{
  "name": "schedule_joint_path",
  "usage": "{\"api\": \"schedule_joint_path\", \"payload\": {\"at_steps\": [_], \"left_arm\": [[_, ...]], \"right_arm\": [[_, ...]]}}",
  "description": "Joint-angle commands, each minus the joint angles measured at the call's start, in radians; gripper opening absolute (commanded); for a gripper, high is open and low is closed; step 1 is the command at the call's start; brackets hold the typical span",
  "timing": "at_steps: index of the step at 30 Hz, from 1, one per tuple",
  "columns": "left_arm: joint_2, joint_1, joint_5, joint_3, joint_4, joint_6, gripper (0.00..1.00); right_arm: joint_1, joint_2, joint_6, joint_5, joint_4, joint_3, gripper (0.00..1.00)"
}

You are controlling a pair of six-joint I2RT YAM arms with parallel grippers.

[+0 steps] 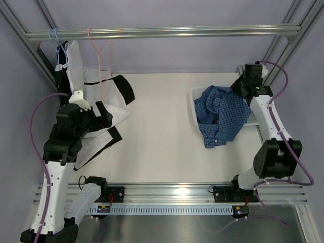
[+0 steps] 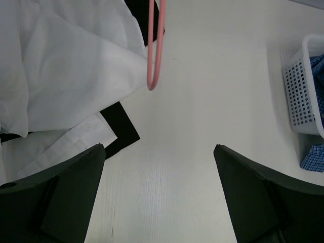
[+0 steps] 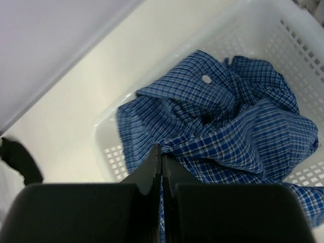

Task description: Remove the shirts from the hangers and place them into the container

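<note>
The blue checked shirt (image 1: 223, 114) lies bunched in the white mesh container (image 1: 195, 96), with one end draped over its near rim onto the table. My right gripper (image 3: 161, 149) is shut on a fold of this shirt (image 3: 228, 126) above the container (image 3: 109, 147). At the left, a white shirt (image 1: 96, 86) hangs from the rail by a light blue hanger (image 1: 53, 34) and spreads onto the table, with black cloth (image 1: 125, 90) at its edges. A pink hanger (image 1: 101, 50) hangs beside it. My left gripper (image 2: 159, 147) is open in front of the white shirt (image 2: 61, 66).
An aluminium rail (image 1: 167, 32) crosses the back with frame posts at both sides. The pink hanger's lower end (image 2: 154, 50) dangles ahead of my left fingers. The container's mesh wall (image 2: 298, 96) shows at the far right of the left wrist view.
</note>
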Motion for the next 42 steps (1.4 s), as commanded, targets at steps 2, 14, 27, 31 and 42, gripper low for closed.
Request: {"api": "schedule_joint_path", "payload": {"at_steps": [2, 14, 27, 31, 42], "left_arm": [[-0.024, -0.004, 0.013, 0.005, 0.010, -0.001, 0.95], [-0.016, -0.004, 0.026, 0.015, 0.019, -0.010, 0.95], [0.025, -0.004, 0.013, 0.038, 0.023, 0.012, 0.96], [0.030, -0.004, 0.013, 0.038, 0.026, 0.010, 0.97], [0.027, -0.004, 0.021, 0.019, 0.031, 0.004, 0.97]], "right_arm": [[-0.022, 0.153, 0.080, 0.024, 0.060, -0.021, 0.00], [-0.023, 0.122, -0.023, 0.015, -0.060, 0.000, 0.84], [0.149, -0.357, -0.071, 0.027, -0.099, -0.429, 0.99], [0.234, -0.431, -0.006, 0.024, -0.100, -0.575, 0.99], [0.238, -0.316, 0.017, -0.071, 0.049, -0.713, 0.98]]}}
